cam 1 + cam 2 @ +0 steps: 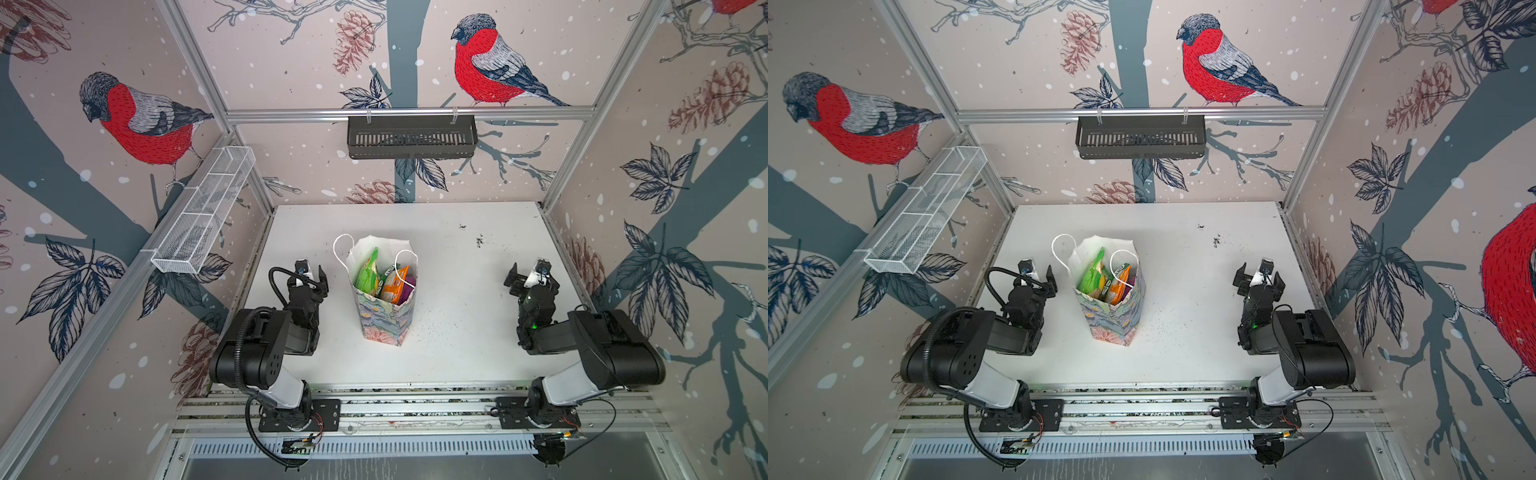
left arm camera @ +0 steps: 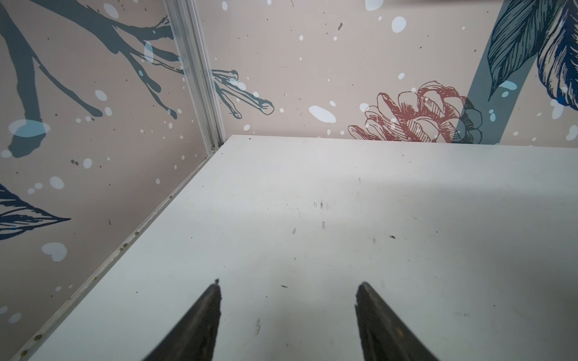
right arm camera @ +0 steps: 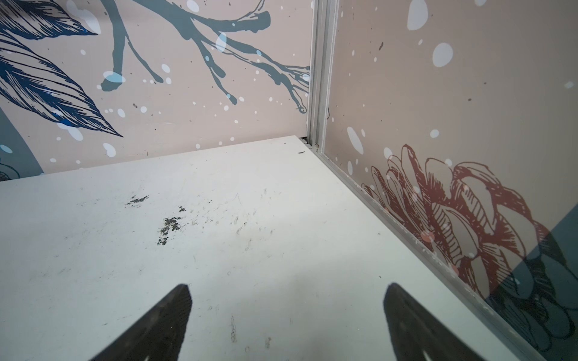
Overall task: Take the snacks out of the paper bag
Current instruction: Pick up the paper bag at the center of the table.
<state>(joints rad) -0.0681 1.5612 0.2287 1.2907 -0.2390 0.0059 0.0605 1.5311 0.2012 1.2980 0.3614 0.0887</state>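
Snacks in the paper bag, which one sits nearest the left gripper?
The large bright green packet; the orange packet and purple packet sit farther away.

**Four cameras: an overhead stereo pair and one on each wrist**

Both top views look steeply down from high above the arms' side. They take in the whole white bench (image 1: 457, 332), the paper bag (image 1: 384, 316) at its middle and the bird-printed walls (image 1: 291, 62). The two frames are nearly equal, shifted slightly sideways. The left wrist view sits low and close over the bench, looking past its own fingers (image 2: 200, 325) toward the far left corner post (image 2: 198, 78). The right wrist view, equally low, looks past its fingers (image 3: 162, 322) toward the far right corner post (image 3: 320, 72).
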